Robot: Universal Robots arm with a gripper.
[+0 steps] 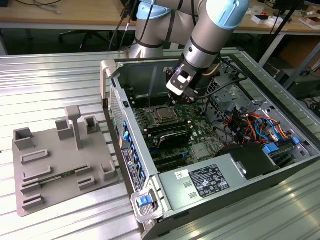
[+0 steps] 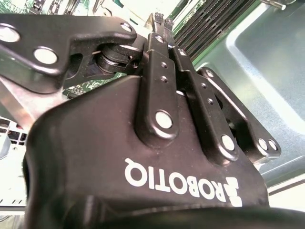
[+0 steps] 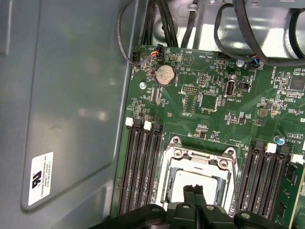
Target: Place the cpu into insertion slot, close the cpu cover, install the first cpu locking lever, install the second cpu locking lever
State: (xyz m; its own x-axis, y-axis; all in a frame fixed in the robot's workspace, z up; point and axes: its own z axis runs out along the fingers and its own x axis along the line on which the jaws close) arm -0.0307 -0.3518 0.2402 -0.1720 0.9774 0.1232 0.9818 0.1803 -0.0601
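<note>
**Item:** cpu (image 3: 200, 179), silvery top, lying inside the insertion slot (image 1: 162, 116).
**Cover:** the cpu cover (image 3: 201, 161) appears to lie flat around the chip. The locking levers cannot be made out.
**Jaws:** together, tips met, nothing visible between them, poised just above the slot's near edge.
**Step, as judged:** pressing the cover or a lever home.
**Handling:** bear on the metal frame only and push straight down, gently. Stay off the chip's top and off the memory slots (image 3: 138, 167) flanking the slot.
**Views:**
- The first wrist view gives chip, frame and tips together.
- The second wrist view gives the linkage and confirms the closure.
- The exterior view gives the computer case (image 1: 116, 95) around the slot and a grey fixture tray (image 1: 60, 160) well apart on the table (image 1: 50, 75).
</note>
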